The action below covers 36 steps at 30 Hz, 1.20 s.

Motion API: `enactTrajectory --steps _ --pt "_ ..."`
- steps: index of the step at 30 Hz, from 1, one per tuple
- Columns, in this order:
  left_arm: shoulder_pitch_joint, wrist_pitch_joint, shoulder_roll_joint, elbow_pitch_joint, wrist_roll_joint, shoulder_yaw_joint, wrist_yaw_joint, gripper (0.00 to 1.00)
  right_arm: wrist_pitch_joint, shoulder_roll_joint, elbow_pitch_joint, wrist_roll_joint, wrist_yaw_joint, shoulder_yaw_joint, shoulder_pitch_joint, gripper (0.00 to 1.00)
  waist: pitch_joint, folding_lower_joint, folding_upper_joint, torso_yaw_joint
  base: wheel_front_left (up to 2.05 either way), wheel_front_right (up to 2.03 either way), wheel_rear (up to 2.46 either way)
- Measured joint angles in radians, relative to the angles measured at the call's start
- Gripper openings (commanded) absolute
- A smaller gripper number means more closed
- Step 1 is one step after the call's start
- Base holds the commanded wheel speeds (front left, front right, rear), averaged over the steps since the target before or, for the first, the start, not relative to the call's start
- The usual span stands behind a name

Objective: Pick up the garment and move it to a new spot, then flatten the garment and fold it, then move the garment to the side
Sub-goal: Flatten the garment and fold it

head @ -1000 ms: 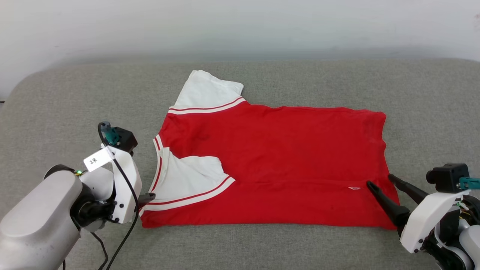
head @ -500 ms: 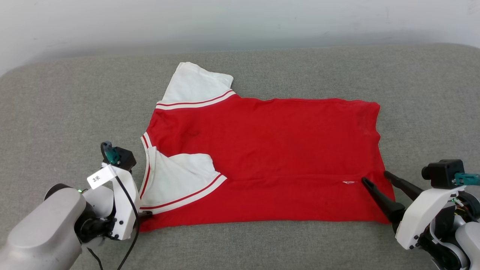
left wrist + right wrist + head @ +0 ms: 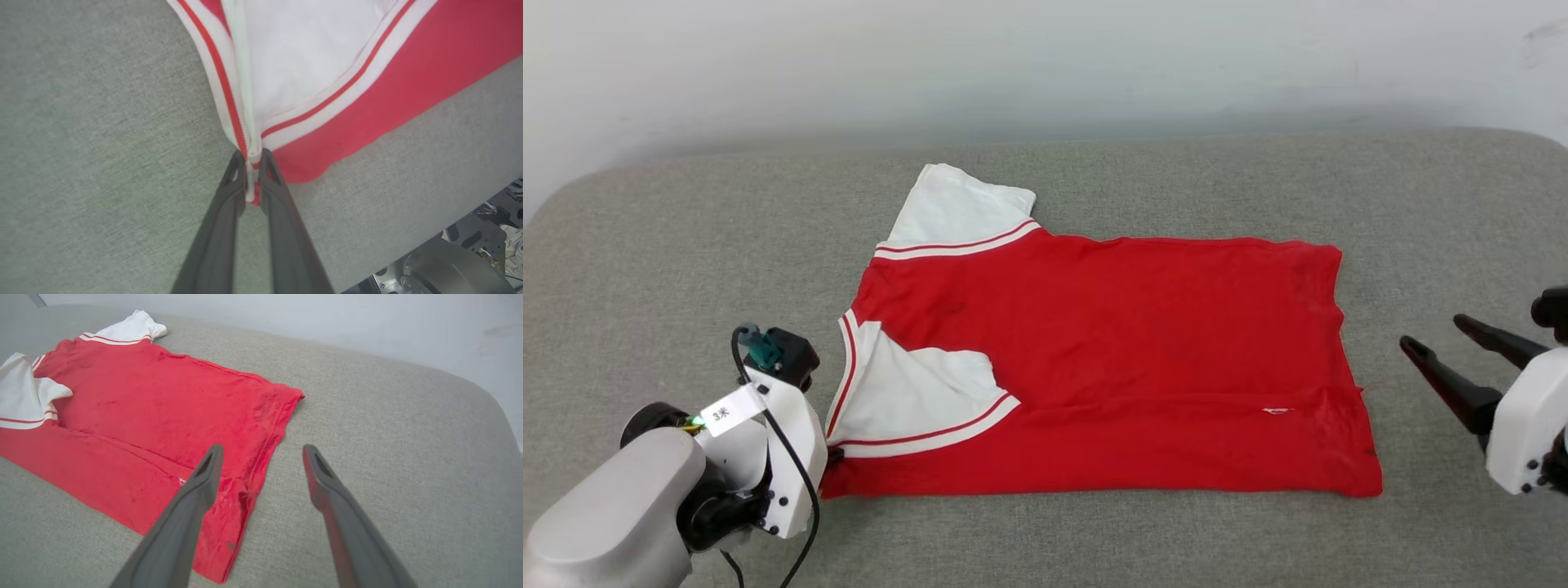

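The garment (image 3: 1111, 359) lies flat on the grey cushion, red back side up, its near long edge folded over. One white sleeve sticks out at the far left and the other is folded onto the body. My left gripper (image 3: 833, 457) is at the near left corner. In the left wrist view the left gripper (image 3: 253, 157) is shut on the striped trim of the garment (image 3: 327, 73). My right gripper (image 3: 1436, 333) stands open off the hem's right side, apart from the cloth. In the right wrist view the right gripper (image 3: 263, 449) hovers to the right of the hem of the garment (image 3: 155, 416).
The grey cushion (image 3: 1176, 180) stretches wide on all sides of the shirt, with a pale wall (image 3: 1045, 65) behind its far edge. Part of the robot's base (image 3: 449, 269) shows beyond the cushion's near edge.
My left gripper has shut on the shirt's near left corner. My right gripper has drawn back off the hem to the right, still open. The head camera has shifted a little.
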<state>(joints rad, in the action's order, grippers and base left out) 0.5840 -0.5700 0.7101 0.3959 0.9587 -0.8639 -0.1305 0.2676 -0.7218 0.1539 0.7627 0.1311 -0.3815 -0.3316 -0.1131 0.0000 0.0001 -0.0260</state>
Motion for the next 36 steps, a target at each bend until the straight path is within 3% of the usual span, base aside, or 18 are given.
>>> enactTrajectory --steps 6,11,19,25,29,30,31,32,36 --pt "-0.003 0.021 0.021 -0.084 -0.012 0.010 0.022 0.00 0.246 -0.055 -0.039 0.039 0.000 -0.001 0.000 1.00 0.000 0.0001 0.0000 0.008 0.00 0.00 0.00" --pt "-0.006 0.027 0.035 -0.142 -0.022 0.012 0.040 0.00 0.362 -0.031 -0.027 0.058 0.000 -0.007 0.010 1.00 -0.015 0.0001 0.0000 0.015 0.00 0.00 0.00" --pt "-0.005 0.028 0.036 -0.195 -0.039 0.012 0.061 0.00 0.393 0.058 0.078 0.011 0.000 -0.042 0.004 1.00 -0.058 0.0000 0.0000 0.036 0.00 0.00 0.00" --pt "-0.004 0.041 0.033 -0.198 -0.042 0.011 0.068 0.00 0.350 0.123 0.201 -0.003 0.000 -0.079 -0.010 1.00 -0.087 0.0000 0.0000 0.052 0.00 0.00 0.00" --pt "-0.011 0.057 0.026 -0.184 -0.039 0.009 0.069 0.00 0.301 0.132 0.247 0.004 0.000 -0.105 -0.018 1.00 -0.091 0.0000 -0.0001 0.055 0.00 0.00 0.00" --pt "-0.017 0.063 0.023 -0.178 -0.038 0.009 0.069 0.00 0.286 0.132 0.255 0.004 0.000 -0.112 -0.019 0.77 -0.088 0.0000 0.0000 0.054 0.00 0.00 0.00" --pt "-0.025 0.067 0.021 -0.174 -0.035 0.009 0.069 0.00 0.267 0.131 0.261 0.005 0.000 -0.120 -0.020 0.21 -0.084 0.0000 0.0000 0.053 0.00 0.00 0.00" --pt "-0.032 0.072 0.020 -0.169 -0.030 0.009 0.069 0.00 0.249 0.130 0.267 0.006 0.000 -0.126 -0.023 0.00 -0.079 0.0000 0.0000 0.051 0.00 0.00 0.00" --pt "-0.084 0.100 0.032 -0.158 -0.002 0.016 0.069 0.00 0.177 0.105 0.253 0.042 0.000 -0.158 -0.024 0.00 -0.034 0.0000 0.0000 0.037 0.00 0.00 0.00"
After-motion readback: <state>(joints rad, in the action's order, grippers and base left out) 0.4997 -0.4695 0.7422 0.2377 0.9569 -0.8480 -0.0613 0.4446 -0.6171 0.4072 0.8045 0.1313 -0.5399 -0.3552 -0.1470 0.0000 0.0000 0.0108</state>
